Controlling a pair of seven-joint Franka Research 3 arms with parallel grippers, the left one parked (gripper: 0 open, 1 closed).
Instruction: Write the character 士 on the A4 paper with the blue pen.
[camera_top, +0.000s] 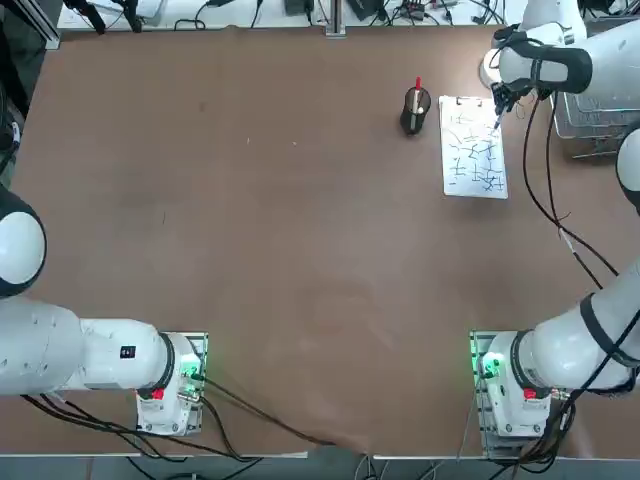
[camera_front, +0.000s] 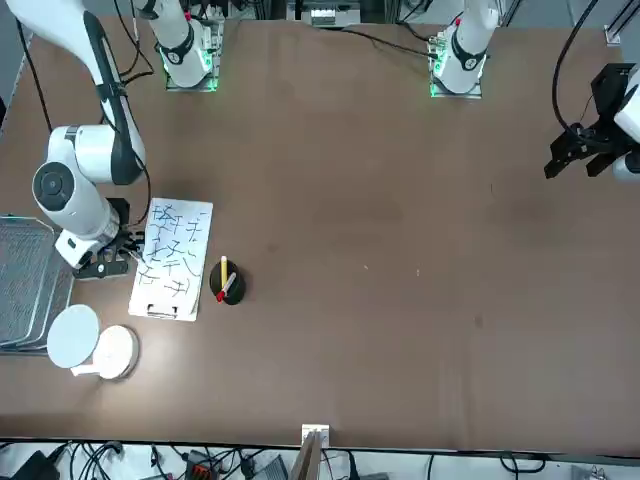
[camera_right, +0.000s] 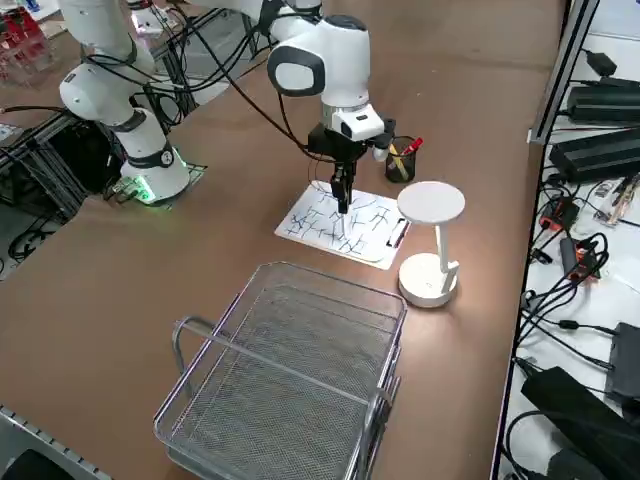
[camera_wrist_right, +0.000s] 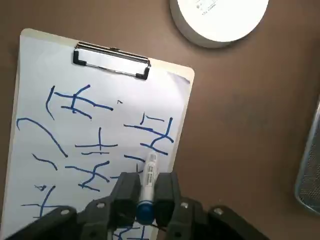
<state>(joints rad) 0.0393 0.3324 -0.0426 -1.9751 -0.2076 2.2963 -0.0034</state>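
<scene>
A4 paper (camera_top: 474, 147) lies at the table's far right; pen cup (camera_top: 415, 110) just beside one long edge, wire basket (camera_right: 290, 380) and white lamp (camera_right: 432, 240) crowding the other sides. Right gripper (camera_right: 342, 200) points straight down over the sheet, fingers clamped on the blue pen (camera_wrist_right: 149, 172), tip at the paper.

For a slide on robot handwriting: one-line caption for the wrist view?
Right gripper shut on the blue pen, tip over the clipped A4 paper already covered in blue strokes.
</scene>
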